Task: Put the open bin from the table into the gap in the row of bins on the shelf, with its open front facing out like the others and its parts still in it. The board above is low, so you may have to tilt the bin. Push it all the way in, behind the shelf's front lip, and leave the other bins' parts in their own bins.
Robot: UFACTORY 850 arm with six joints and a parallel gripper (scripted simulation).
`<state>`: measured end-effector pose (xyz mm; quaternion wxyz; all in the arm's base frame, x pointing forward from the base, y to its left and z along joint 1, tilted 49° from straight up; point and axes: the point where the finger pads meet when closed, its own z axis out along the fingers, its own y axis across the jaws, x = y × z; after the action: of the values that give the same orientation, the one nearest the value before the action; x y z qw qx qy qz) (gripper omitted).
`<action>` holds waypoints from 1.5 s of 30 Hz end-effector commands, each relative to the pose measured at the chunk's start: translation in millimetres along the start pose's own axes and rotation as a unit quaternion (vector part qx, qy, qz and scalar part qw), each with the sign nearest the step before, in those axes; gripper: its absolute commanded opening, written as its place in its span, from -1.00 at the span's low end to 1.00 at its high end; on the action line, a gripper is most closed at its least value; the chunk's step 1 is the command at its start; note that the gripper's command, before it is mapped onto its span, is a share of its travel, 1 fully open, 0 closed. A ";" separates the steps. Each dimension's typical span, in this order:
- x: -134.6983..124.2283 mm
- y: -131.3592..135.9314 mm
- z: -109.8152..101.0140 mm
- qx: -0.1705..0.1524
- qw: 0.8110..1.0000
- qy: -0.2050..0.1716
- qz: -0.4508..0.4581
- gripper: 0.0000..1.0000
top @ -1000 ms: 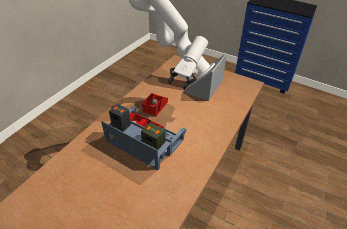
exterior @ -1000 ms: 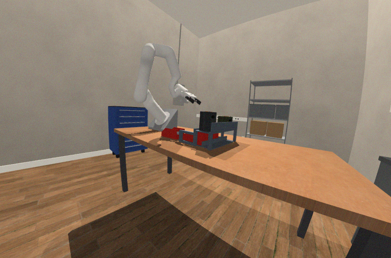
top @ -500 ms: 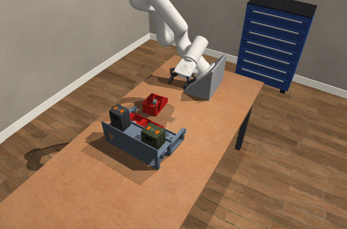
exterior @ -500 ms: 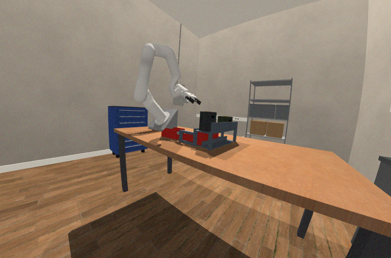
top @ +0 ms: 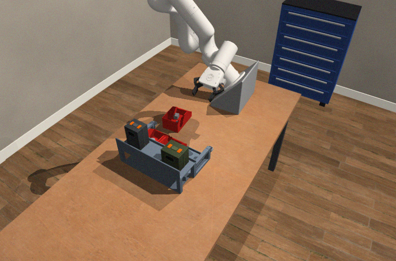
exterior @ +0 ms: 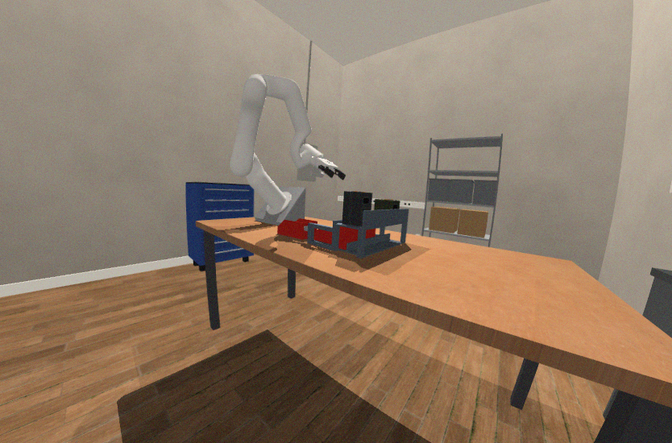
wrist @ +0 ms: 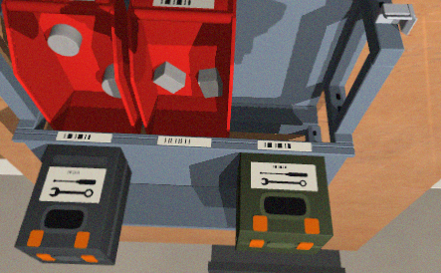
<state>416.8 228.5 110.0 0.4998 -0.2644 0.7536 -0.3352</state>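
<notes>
1. A wooden tabletop [top: 112, 215] stands on a plank floor [top: 343, 191] in a grey-walled room, its near half bare of things in the top view.
2. Mid-table sits a grey shelf [top: 149, 166]. On its top board stand a dark grey case [top: 136, 133] and a green case [top: 174, 153], each with orange latches.
3. In the wrist view two red bins [wrist: 177, 75] sit side by side in the shelf's row, grey parts inside, with a gap [wrist: 277, 75] beside them.
4. Just beyond the shelf, the open bin [top: 176, 118] rests on the tabletop: red, with a grey part inside.
5. Farther back, the end effector [top: 207, 90] hangs above the tabletop, fingers spread wide and holding nothing, well apart from the bin, beside a grey wedge [top: 235, 92].
6. A blue drawer cabinet [top: 312, 52] stands against the far wall.
</notes>
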 end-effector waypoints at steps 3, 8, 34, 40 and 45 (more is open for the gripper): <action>-0.9 0.2 0.0 0.000 1.000 -0.001 0.001 1.00; -0.9 0.2 0.0 0.000 1.000 -0.001 0.001 1.00; -0.9 0.2 0.0 -0.009 0.992 0.128 -0.008 1.00; -0.9 0.2 0.0 -0.009 0.992 0.128 -0.008 1.00; -0.9 0.2 0.0 -0.015 0.979 0.202 -0.012 1.00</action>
<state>416.1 228.1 109.3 0.3862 -0.2289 0.8158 -0.3646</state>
